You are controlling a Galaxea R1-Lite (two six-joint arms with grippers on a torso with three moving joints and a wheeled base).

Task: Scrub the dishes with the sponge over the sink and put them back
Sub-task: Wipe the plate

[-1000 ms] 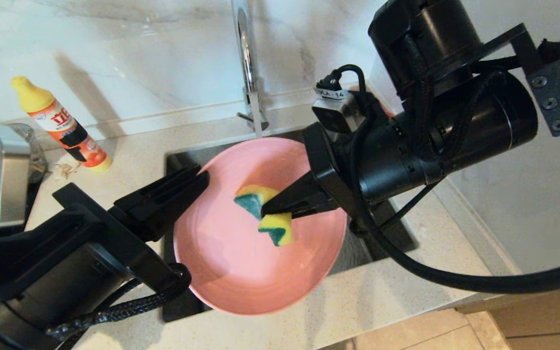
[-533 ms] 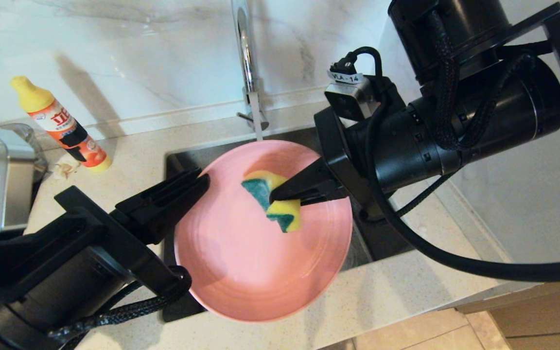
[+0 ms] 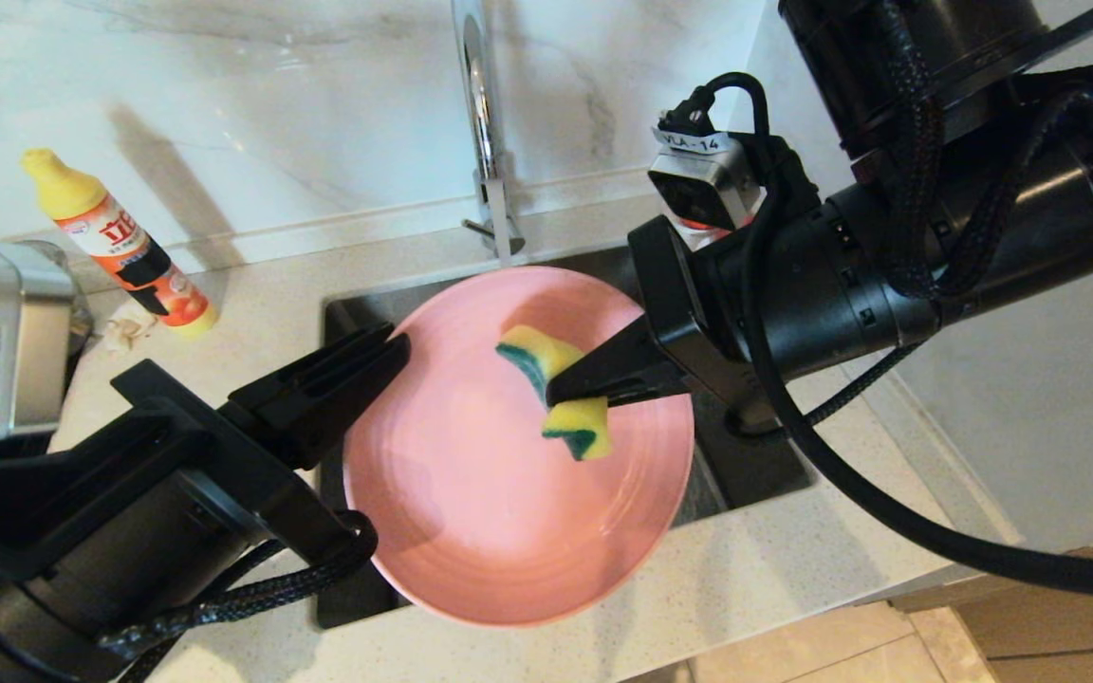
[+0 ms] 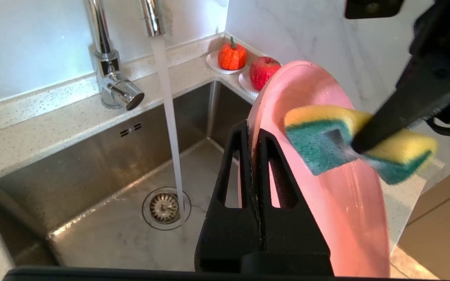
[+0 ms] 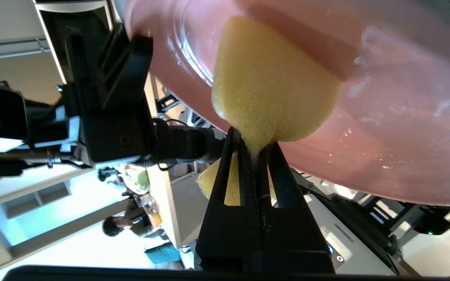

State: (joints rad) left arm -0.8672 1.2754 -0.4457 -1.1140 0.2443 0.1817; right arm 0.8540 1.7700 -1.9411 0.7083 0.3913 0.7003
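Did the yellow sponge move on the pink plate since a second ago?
Yes. The sponge, pinched in the right gripper, slid across the pink plate toward the plate's right rim, farther from the left gripper clamping the opposite rim.

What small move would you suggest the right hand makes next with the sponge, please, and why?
Probably sweep the sponge down toward the plate's near rim. The right hand pinches it against the upper part only, while the left hand grips the rim, tilted over the sink; much of the face looks unscrubbed.
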